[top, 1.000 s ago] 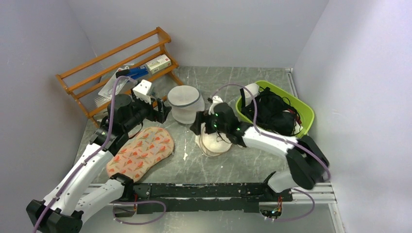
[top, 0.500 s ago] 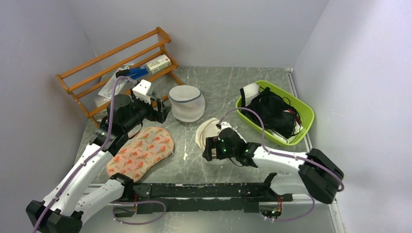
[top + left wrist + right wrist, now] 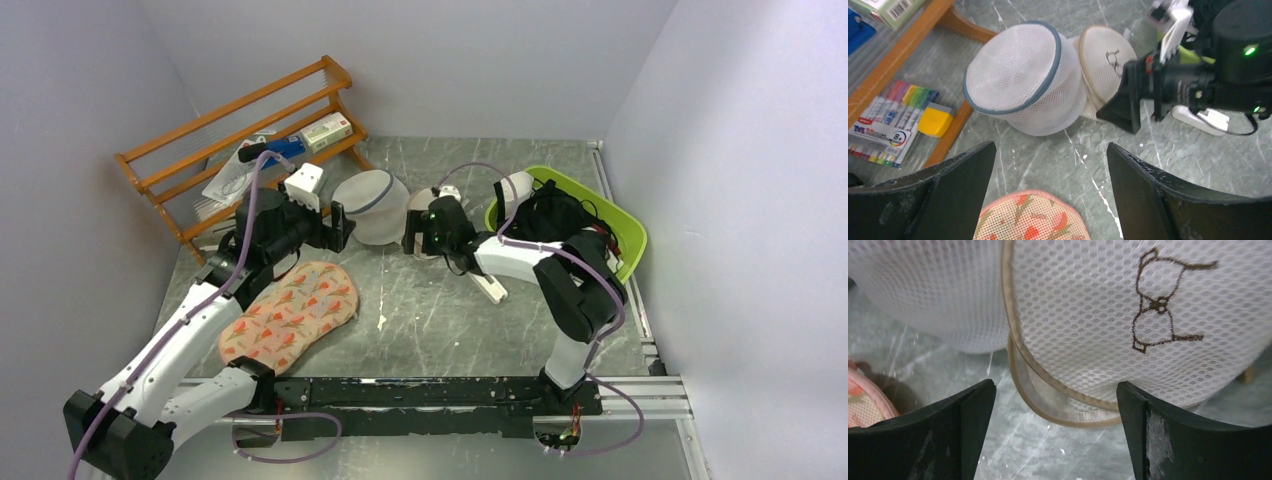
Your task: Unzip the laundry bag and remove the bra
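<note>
The laundry bag, a peach-pink floral case, lies flat and zipped at the left front; its top edge shows in the left wrist view and a corner shows in the right wrist view. My left gripper is open and empty, just beyond the case's far end. My right gripper is open and empty, close against the beige disc with a spectacles drawing. The bra is hidden.
The round white mesh bag stands tilted behind the case, the beige disc leaning on it. A green basket of black clothing is at the right. A wooden rack is back left. A white flat object lies mid-table.
My right arm came down beside the beige disc. The beige disc moved from the table to lean against the mesh bag, which tipped left. My left gripper barely moved.
</note>
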`<act>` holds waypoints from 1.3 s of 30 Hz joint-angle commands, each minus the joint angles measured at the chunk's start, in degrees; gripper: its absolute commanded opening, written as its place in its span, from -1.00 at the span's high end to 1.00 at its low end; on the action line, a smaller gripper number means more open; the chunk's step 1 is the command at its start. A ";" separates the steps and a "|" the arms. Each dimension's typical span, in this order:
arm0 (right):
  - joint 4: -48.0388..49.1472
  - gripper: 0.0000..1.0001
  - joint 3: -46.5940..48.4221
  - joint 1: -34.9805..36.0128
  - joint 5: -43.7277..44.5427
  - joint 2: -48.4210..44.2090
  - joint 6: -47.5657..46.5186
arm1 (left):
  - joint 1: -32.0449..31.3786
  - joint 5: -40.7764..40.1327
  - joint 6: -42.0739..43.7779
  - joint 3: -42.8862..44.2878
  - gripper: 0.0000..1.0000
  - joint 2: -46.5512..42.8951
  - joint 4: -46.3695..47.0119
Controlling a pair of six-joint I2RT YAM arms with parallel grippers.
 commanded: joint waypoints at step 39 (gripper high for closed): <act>24.66 0.29 -10.70 26.51 -7.46 3.60 -11.91 | -0.57 -0.43 -0.62 0.97 -0.87 2.04 0.73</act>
